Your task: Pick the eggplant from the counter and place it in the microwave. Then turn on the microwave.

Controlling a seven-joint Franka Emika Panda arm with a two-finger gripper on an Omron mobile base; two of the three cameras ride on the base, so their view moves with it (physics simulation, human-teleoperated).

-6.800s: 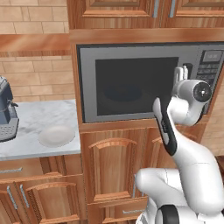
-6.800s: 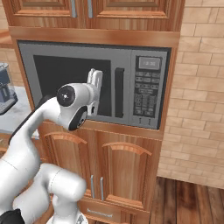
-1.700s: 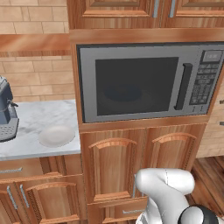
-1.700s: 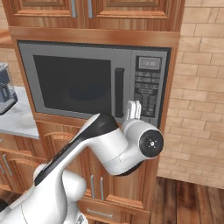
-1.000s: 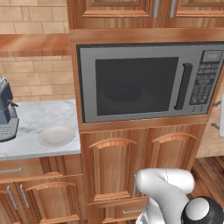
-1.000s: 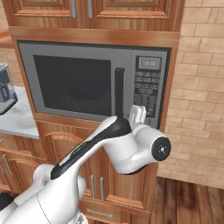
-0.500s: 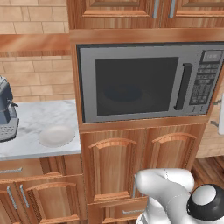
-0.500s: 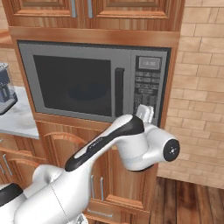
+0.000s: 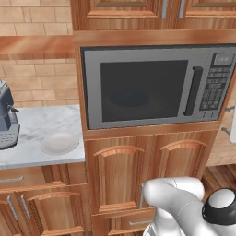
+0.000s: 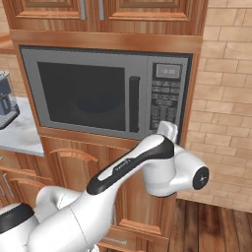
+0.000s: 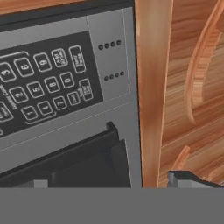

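Hovering wide-jawed, the tool point(image 10: 167, 129) faces the closed microwave point(image 10: 106, 91) keypad point(image 11: 43, 83); coffee machine point(image 9: 7, 115) beside.

The coffee machine point(image 9: 6, 116) is cut off by the left edge in the left base view, and the bench point(image 9: 41, 124) is cropped there too. In the right base view the microwave's point(image 10: 106, 93) lower right corner is hidden behind the arm point(image 10: 147, 170). In the hand view the button panel point(image 11: 48, 78) is cropped at the left, its digits and several small labels clear enough to be read.
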